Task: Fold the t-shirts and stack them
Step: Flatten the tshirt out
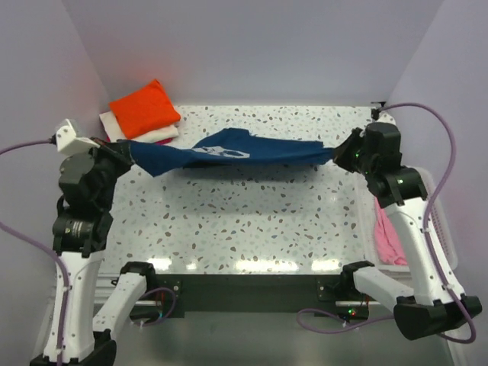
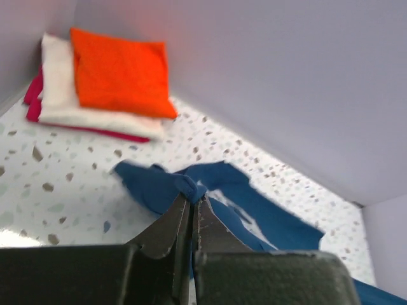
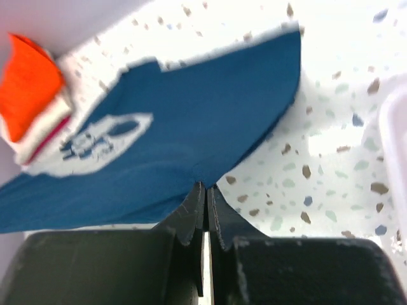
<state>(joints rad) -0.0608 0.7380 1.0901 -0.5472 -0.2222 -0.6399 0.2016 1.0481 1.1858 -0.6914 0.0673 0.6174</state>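
A navy blue t-shirt (image 1: 229,151) with a pale chest print hangs stretched above the speckled table between both arms. My left gripper (image 1: 126,150) is shut on its left end; in the left wrist view the fabric (image 2: 219,190) bunches at the fingertips of that gripper (image 2: 193,198). My right gripper (image 1: 338,155) is shut on the shirt's right end, and the right wrist view shows the cloth (image 3: 191,121) pinched at the tip of this gripper (image 3: 206,186). A folded stack sits at the back left: orange tee (image 1: 145,107) on cream (image 1: 162,134) on magenta (image 2: 32,101).
At the right table edge stands a white plastic basket (image 1: 446,229) holding a pink tee (image 1: 387,236). Purple walls close in the back and sides. The speckled tabletop (image 1: 252,221) lies bare below the hanging shirt.
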